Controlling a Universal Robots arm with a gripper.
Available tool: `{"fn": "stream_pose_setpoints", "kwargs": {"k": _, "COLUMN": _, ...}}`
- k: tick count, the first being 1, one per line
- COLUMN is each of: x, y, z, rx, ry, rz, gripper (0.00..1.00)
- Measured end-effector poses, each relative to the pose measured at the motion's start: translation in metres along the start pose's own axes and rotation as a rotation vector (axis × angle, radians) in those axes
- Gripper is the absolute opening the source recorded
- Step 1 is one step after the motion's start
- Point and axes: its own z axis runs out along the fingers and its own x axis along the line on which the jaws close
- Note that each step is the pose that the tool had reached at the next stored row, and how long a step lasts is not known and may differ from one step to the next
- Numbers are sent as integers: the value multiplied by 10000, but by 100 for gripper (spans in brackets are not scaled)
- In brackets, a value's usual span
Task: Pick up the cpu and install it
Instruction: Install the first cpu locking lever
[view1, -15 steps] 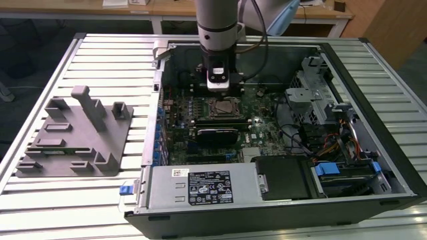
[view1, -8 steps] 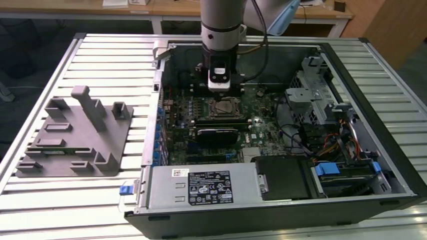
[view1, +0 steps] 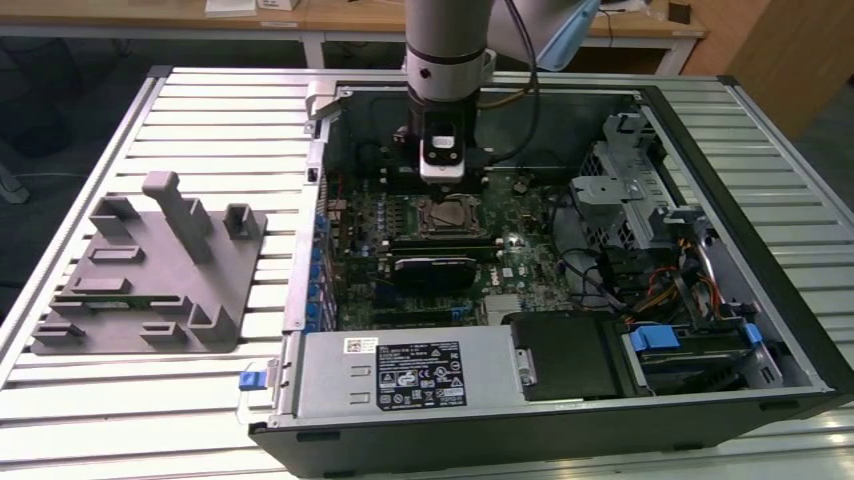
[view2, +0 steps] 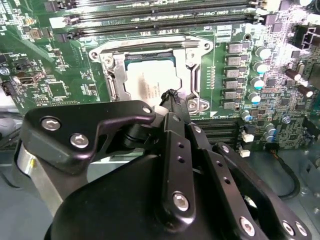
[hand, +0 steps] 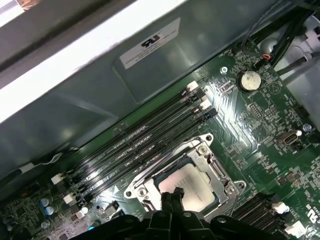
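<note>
The cpu (view2: 145, 80) lies flat in the motherboard's socket, its silver top showing inside the metal socket frame (view2: 114, 75). In both wrist views my gripper (view2: 172, 95) hangs just above the chip's edge, its two black fingers pressed together with nothing between them. In the first wrist view the cpu (hand: 192, 181) sits right past the gripper (hand: 171, 194). In the exterior view the gripper (view1: 447, 186) points down into the open computer case, directly over the cpu (view1: 451, 214).
Empty black memory slots (hand: 145, 145) run beside the socket. The case wall (view1: 316, 200) stands at the exterior view's left, the drive cage (view1: 627, 190) and cables at its right, and the power supply (view1: 400, 375) in front. A grey fixture (view1: 154, 270) sits on the table outside the case.
</note>
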Motion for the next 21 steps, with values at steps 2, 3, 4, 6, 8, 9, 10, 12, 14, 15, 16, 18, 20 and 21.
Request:
{"fn": "stream_pose_setpoints", "kwargs": {"k": 2, "x": -17, "y": 12, "z": 1, "rx": 22, "ry": 28, "rz": -79, "gripper": 11}}
{"fn": "stream_pose_setpoints", "kwargs": {"k": 3, "x": -21, "y": 14, "z": 2, "rx": 33, "ry": 37, "rz": -142, "gripper": 11}}
{"fn": "stream_pose_setpoints", "kwargs": {"k": 4, "x": -23, "y": 15, "z": 2, "rx": 44, "ry": 43, "rz": -219, "gripper": 11}}
{"fn": "stream_pose_setpoints", "kwargs": {"k": 6, "x": -22, "y": 15, "z": 1, "rx": 53, "ry": 56, "rz": -447, "gripper": 11}}
{"fn": "stream_pose_setpoints", "kwargs": {"k": 8, "x": -23, "y": 16, "z": 2, "rx": 55, "ry": 76, "rz": -774, "gripper": 11}}
{"fn": "stream_pose_setpoints", "kwargs": {"k": 9, "x": -23, "y": 16, "z": 2, "rx": 53, "ry": 86, "rz": -926, "gripper": 11}}
{"fn": "stream_pose_setpoints", "kwargs": {"k": 10, "x": -23, "y": 16, "z": 2, "rx": 51, "ry": 98, "rz": -1112, "gripper": 11}}
{"fn": "stream_pose_setpoints", "kwargs": {"k": 12, "x": -23, "y": 16, "z": 2, "rx": 50, "ry": 121, "rz": -1465, "gripper": 11}}
{"fn": "stream_pose_setpoints", "kwargs": {"k": 14, "x": -23, "y": 16, "z": 2, "rx": 48, "ry": 145, "rz": -1821, "gripper": 11}}
{"fn": "stream_pose_setpoints", "kwargs": {"k": 15, "x": -22, "y": 16, "z": 2, "rx": 48, "ry": 155, "rz": -1989, "gripper": 11}}
{"fn": "stream_pose_setpoints", "kwargs": {"k": 16, "x": -23, "y": 16, "z": 2, "rx": 56, "ry": 160, "rz": -2137, "gripper": 11}}
{"fn": "stream_pose_setpoints", "kwargs": {"k": 18, "x": -28, "y": 20, "z": 3, "rx": 75, "ry": 165, "rz": -2291, "gripper": 11}}
{"fn": "stream_pose_setpoints", "kwargs": {"k": 20, "x": -45, "y": 32, "z": 4, "rx": 97, "ry": 161, "rz": -2316, "gripper": 11}}
{"fn": "stream_pose_setpoints", "kwargs": {"k": 21, "x": -56, "y": 40, "z": 5, "rx": 106, "ry": 159, "rz": -2323, "gripper": 11}}
